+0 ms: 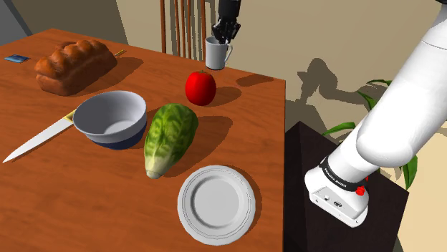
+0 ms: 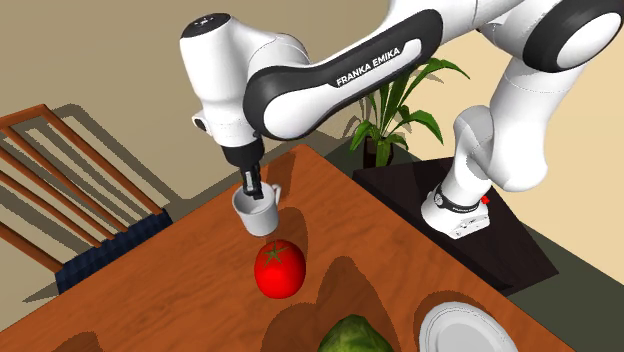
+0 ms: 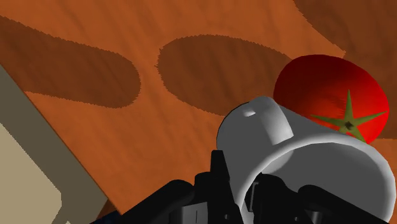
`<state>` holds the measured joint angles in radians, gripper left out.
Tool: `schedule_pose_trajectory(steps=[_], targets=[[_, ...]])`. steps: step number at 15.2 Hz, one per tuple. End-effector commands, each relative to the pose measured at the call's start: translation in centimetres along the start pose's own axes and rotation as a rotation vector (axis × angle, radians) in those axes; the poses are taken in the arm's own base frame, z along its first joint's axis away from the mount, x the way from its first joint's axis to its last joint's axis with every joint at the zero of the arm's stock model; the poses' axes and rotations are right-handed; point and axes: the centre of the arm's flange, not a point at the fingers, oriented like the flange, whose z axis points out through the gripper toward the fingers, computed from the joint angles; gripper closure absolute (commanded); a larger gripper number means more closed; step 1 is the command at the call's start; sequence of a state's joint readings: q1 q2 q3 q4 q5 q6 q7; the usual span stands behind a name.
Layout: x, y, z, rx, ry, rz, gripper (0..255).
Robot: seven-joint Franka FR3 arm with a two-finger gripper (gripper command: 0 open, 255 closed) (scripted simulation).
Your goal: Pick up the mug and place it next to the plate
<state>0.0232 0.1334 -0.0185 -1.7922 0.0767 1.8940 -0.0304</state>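
Mug (image 1: 217,51), white, is seen over the far end of the table (image 1: 43,186), just beyond the tomato (image 1: 200,87) and in front of the chair (image 1: 188,25). It is held tilted, with the handle turned toward the shoulder view's right. Its shadow is cast on the wood apart from its base, so it appears to be lifted clear of the surface.

Gripper (image 1: 228,32) is placed directly above the mug. The fingers are closed on the rim, one seen inside the wall and one outside in the wrist view.

From the gripper, the tomato is noted just past the mug's body, red with a green star-shaped stalk.

Plate (image 1: 216,204), white, is found at the near end of the table, well apart from the mug. Lettuce (image 1: 170,136) is laid between tomato and plate, its pale stem end pointed past the plate's left side in the shoulder view.

Bowl (image 1: 109,118), white inside and dark blue beneath, is set just beside the lettuce on the shoulder view's left. Knife (image 1: 39,139) is laid with its handle end hidden behind the bowl. Bread loaf (image 1: 75,64) is seen at the far left corner, with a small blue object (image 1: 16,58) beyond it, too small to be identified.

Potted plant (image 2: 400,110) is noted behind the black stand (image 1: 301,157).
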Motion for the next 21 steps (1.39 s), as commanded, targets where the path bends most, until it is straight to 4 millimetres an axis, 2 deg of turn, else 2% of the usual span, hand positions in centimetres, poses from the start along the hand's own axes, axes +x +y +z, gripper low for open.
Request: schedule_pose_trajectory(steps=[1,9,21], targets=[[-0.1,0.1,-1.2,0.0,0.0,0.0,255],[-0.2,-0.2,-5.3,0.0,0.0,0.0,255],[-5.6,-15.1,-4.1,0.0,0.0,0.0,255]])
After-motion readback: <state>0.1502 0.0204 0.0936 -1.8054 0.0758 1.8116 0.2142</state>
